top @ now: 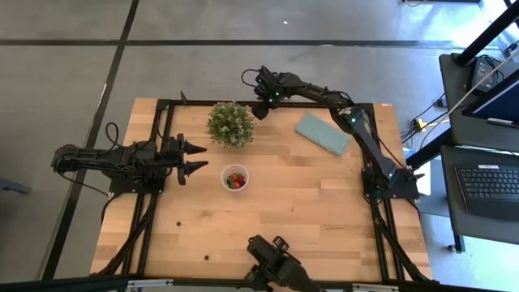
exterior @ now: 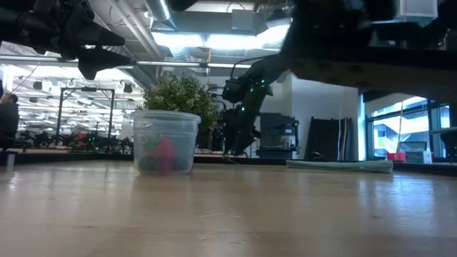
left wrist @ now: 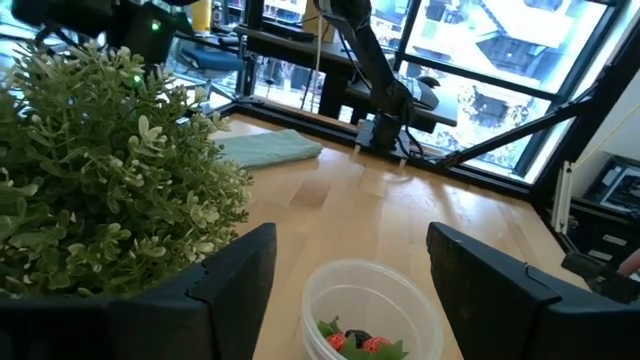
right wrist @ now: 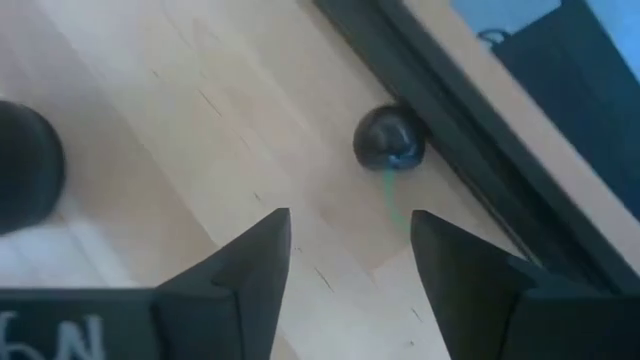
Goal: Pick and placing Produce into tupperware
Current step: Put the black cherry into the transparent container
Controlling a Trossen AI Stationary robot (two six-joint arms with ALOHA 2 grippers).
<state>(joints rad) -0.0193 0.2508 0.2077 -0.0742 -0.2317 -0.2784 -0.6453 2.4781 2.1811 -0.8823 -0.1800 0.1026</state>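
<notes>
The tupperware, a small round clear cup [top: 235, 169], stands upright on the wooden table near its middle. Red strawberries and a dark berry [left wrist: 355, 342] lie inside it. My left gripper [top: 204, 157] is open and hovers raised to the cup's left, fingers pointing at it; the left wrist view shows the cup [left wrist: 370, 290] between and beyond its fingers. My right gripper [top: 261, 104] is open at the far edge right of the potted plant, pointing down. A small dark round berry-like thing [right wrist: 390, 138] lies on the wood beyond its fingers, beside the black frame rail.
A bushy green potted plant [top: 231, 123] stands just beyond the cup. A flat teal cloth [top: 323, 132] lies far right of it. Another dark round shape [right wrist: 20, 165] shows beside the right gripper. Black frame rails [top: 268, 103] border the table. A dark camera mount [top: 276, 264] sits at the near edge.
</notes>
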